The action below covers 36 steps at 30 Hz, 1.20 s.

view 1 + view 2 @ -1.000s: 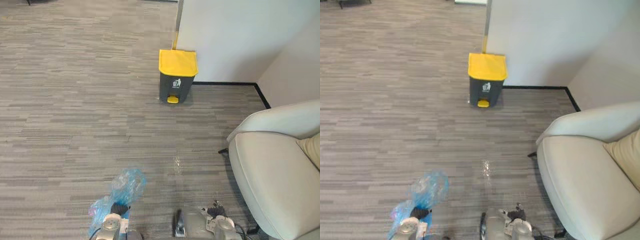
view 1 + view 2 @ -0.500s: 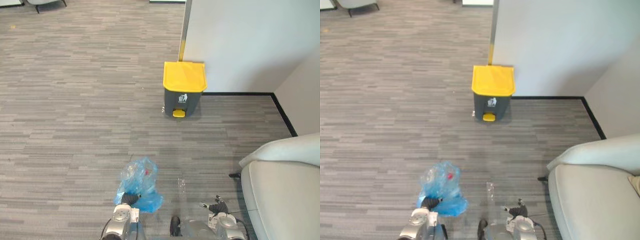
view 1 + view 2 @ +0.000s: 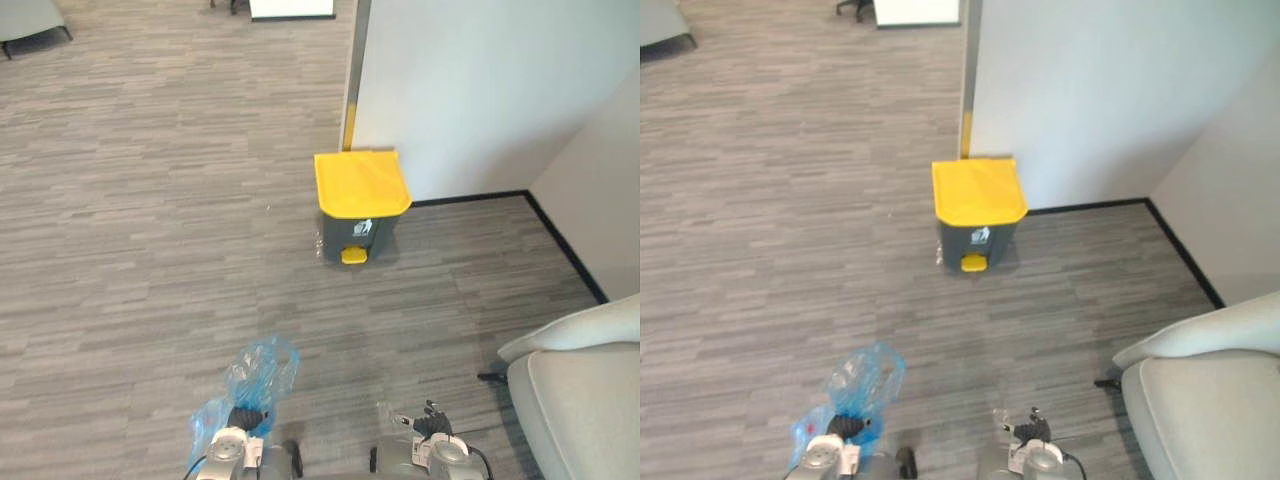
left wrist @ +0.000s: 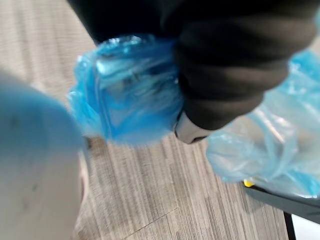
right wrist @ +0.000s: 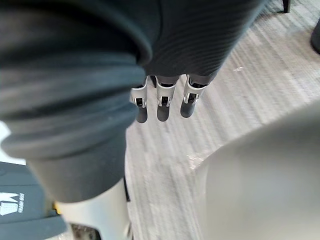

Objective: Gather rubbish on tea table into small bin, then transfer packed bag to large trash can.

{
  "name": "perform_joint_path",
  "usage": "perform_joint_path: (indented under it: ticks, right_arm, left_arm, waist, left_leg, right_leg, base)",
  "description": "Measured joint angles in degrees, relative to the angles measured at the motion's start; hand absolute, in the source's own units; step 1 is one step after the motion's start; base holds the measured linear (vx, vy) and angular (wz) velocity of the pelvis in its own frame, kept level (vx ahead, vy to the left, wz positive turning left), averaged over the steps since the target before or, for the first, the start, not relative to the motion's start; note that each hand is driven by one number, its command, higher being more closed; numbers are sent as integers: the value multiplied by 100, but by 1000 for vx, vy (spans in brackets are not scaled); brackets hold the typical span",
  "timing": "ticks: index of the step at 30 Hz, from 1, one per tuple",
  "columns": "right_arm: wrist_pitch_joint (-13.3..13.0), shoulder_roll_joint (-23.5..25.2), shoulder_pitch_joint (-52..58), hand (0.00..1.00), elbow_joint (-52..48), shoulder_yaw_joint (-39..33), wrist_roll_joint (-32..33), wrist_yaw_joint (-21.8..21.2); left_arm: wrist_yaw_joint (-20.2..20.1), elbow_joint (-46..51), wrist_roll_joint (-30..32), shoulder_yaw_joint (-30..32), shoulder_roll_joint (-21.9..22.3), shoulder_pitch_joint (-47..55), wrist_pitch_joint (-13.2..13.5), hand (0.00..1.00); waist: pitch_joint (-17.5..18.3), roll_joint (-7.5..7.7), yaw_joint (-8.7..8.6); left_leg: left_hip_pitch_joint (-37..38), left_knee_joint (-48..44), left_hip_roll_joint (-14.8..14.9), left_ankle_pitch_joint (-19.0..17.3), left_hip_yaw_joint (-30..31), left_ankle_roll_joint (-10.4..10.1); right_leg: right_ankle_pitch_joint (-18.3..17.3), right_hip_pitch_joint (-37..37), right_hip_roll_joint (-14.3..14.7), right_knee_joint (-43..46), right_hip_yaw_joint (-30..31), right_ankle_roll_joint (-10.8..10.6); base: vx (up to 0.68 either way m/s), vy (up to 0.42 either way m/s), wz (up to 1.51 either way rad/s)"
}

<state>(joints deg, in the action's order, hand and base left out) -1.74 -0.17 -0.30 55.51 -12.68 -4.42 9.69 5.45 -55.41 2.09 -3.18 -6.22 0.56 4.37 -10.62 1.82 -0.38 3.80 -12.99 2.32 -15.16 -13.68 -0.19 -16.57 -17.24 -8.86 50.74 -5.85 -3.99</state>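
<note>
The blue bag (image 3: 262,372) sits in the lower left of the left eye view, a crumpled see-through plastic sack hanging above the grey floor (image 3: 150,220). The left hand (image 3: 243,416) is just below it at the bottom edge, its dark fingers closed round the bag's gathered neck. In the left wrist view the blue plastic (image 4: 130,95) bunches right against the hand's dark cover and spreads out to both sides of it.

Well apart from the bag, in the upper middle of the frame, stands the dark grey trash can (image 3: 358,232) with its yellow lid (image 3: 361,182) down and a yellow pedal (image 3: 352,256) at its foot. It stands close against the white wall (image 3: 480,90) that takes up the upper right.

The right hand (image 3: 430,422) is at the bottom edge, right of centre. In its wrist view the fingers (image 5: 161,109) hang straight and relaxed over the floor, holding nothing. A pale armchair (image 3: 585,400) fills the lower right corner.
</note>
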Motion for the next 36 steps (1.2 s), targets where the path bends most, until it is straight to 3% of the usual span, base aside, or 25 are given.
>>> perform_joint_path:
  ticks: [2,3,4,5,6,7,8,10,11,12,13,14,15,16,19,20,22,23,26,28,30,32,33,34,36]
  right_arm:
    - [2,-33,-143,0,-4,26,-6,-2]
    - [11,-63,-208,0,-2,85,-6,-2]
    - [12,-69,-199,0,1,122,-7,1]
    - [5,-119,-163,0,20,169,6,-11]
    - [22,-218,-373,0,67,165,-17,-9]
    - [24,-220,-404,0,75,150,-18,-8]
    - [15,-225,-411,0,74,58,-18,-9]
    - [37,-215,-333,0,161,-101,7,-14]
    - [32,-212,-316,0,162,-118,-4,-12]
    - [55,-212,-253,0,158,-117,-6,-17]
    - [62,-213,-157,0,108,-32,-4,-14]
    - [68,-196,-144,0,66,9,-4,-14]
    - [65,-164,-51,0,-104,86,2,-15]
    - [67,-120,-20,0,-108,62,10,-10]
    - [64,-66,-103,0,-112,-38,54,-2]
    - [63,-51,-121,0,-103,-75,54,4]
    - [61,-126,-95,0,-54,-70,54,25]
    - [64,-207,-69,0,-24,-59,53,27]
    - [78,-20,35,0,98,-36,53,30]
    - [79,-17,25,0,178,-39,52,30]
    - [77,-24,18,0,178,-63,45,27]
    - [69,-38,28,0,146,-63,12,-8]
    - [47,-59,6,0,150,-59,1,-16]
    - [21,-69,-21,0,150,-77,40,-27]
    - [-1,-80,-35,0,129,-62,38,-26]
  left_arm:
    - [17,1,-7,4,11,-78,2,100]
    - [17,5,-8,3,4,-133,11,100]
    - [16,7,-8,4,-2,-133,15,100]
    - [19,-18,-6,14,-23,-165,21,100]
    - [9,-50,-8,72,64,-204,34,100]
    - [-1,-61,-7,108,65,-204,32,100]
    - [-5,-114,-2,161,81,-257,30,100]
    - [-33,-116,0,197,93,-360,34,100]
    - [-47,-119,1,209,110,-385,33,100]
    - [-73,-103,3,228,176,-415,32,100]
    - [-93,-5,5,291,306,-415,31,100]
    - [-102,41,5,315,358,-388,31,100]
    - [-117,195,3,343,482,-295,33,100]
    - [-123,266,3,342,560,-210,32,100]
    - [-127,292,3,336,593,-202,31,100]
    - [-126,303,3,335,589,-210,32,100]
    - [-122,288,0,321,612,-169,32,100]
    - [-119,236,0,314,636,-107,35,100]
    - [-107,94,5,200,278,-96,29,100]
    - [-101,-13,7,203,187,-81,23,100]
    - [-99,-37,10,201,125,-24,22,100]
    - [-98,-34,8,144,99,66,20,100]
    - [-96,-38,7,78,39,76,16,100]
    - [-77,-49,7,-45,-16,94,2,100]
    - [-48,-56,7,-42,-83,54,-12,100]
  waist:
    - [-60,-101,-69]
    - [-78,-106,-89]
    - [-63,-73,-94]
    - [-94,-19,-166]
    - [-154,-254,-128]
    - [-167,-252,-128]
    - [-173,-263,-171]
    - [-158,-310,-249]
    - [-157,-315,-251]
    - [-174,-343,-245]
    - [-178,-357,-247]
    - [-183,-354,-237]
    - [-182,-367,-196]
    - [-169,-350,-134]
    - [-169,-318,-12]
    - [-163,-294,31]
    - [-129,-371,53]
    - [-120,-535,64]
    - [51,-124,78]
    - [78,-67,87]
    - [85,-52,101]
    - [56,-82,91]
    - [16,-50,57]
    - [-48,-54,7]
    - [-74,40,-4]
  left_leg:
    - [327,272,153,-32,1,-56]
    - [506,405,198,-54,19,-93]
    - [560,440,171,-69,29,-119]
    - [760,485,132,-154,149,-262]
    - [809,483,313,-122,317,-227]
    - [815,490,304,-74,368,-200]
    - [918,445,315,63,549,-283]
    - [897,26,443,148,741,-426]
    - [847,-165,481,180,780,-483]
    - [613,-963,629,294,820,-686]
    - [155,-2193,784,680,801,-891]
    - [-16,-2590,862,707,790,-938]
    - [-451,-3535,1089,438,615,-778]
    - [-820,-3795,1216,68,285,-662]
    - [-1288,-2929,1126,-213,4,-466]
    - [-1505,-2239,983,-198,49,-428]
    - [-1575,-702,738,501,315,-493]
    - [-1534,-420,786,1226,486,-481]
    - [-1373,-273,289,988,213,-288]
    - [-1366,-377,180,769,131,-229]
    - [-1280,-497,98,447,-22,-170]
    - [-928,-409,89,287,-199,-123]
    - [-731,-406,81,201,-221,-77]
    - [-440,-425,106,49,-217,-15]
    - [-45,-428,185,-193,-201,-7]
  right_leg:
    - [42,-389,202,-1110,-542,200]
    - [543,-488,403,-2368,-580,213]
    - [795,-438,435,-2793,-571,204]
    - [1765,-315,484,-3263,-509,625]
    - [1630,-220,696,-3184,-536,649]
    - [1515,-255,697,-3068,-510,657]
    - [1154,-290,686,-2690,-510,712]
    - [812,-79,714,-2565,-658,762]
    - [779,9,750,-2621,-674,768]
    - [761,377,840,-2934,-746,781]
    - [748,814,921,-3283,-770,784]
    - [739,956,928,-3390,-747,803]
    - [695,1289,970,-3598,-735,860]
    - [691,1584,965,-3772,-642,860]
    - [713,1861,824,-3970,-439,822]
    - [702,1947,685,-4051,-352,677]
    - [588,2075,550,-4078,-208,319]
    - [460,2133,622,-4073,-107,108]
    - [350,2221,98,-4206,109,-113]
    - [328,2220,-29,-4200,210,-158]
    - [215,2084,-176,-3727,401,-345]
    - [312,1286,-205,-1902,684,-525]
    - [640,867,-249,-927,718,-708]
    - [918,408,-275,122,694,-641]
    - [405,-42,-256,404,147,-247]
  base:
    - [504,-103,9]
    - [373,-107,17]
    - [540,-136,31]
    - [552,-126,-3]
    - [525,-120,-12]
    - [431,-133,-28]
    - [321,-121,1]
    - [438,-153,19]
    - [453,-148,23]
    - [357,-97,19]
    - [355,-75,18]
    - [320,-12,9]
    - [288,40,-18]
    - [273,56,-26]
    - [286,107,-41]
    - [261,202,-37]
    - [262,223,-37]
    - [246,287,-17]
    - [268,262,-10]
    - [194,136,-27]
    - [251,170,-45]
    - [205,125,-49]
    - [234,109,-18]
    - [257,96,-6]
    - [346,29,-1]
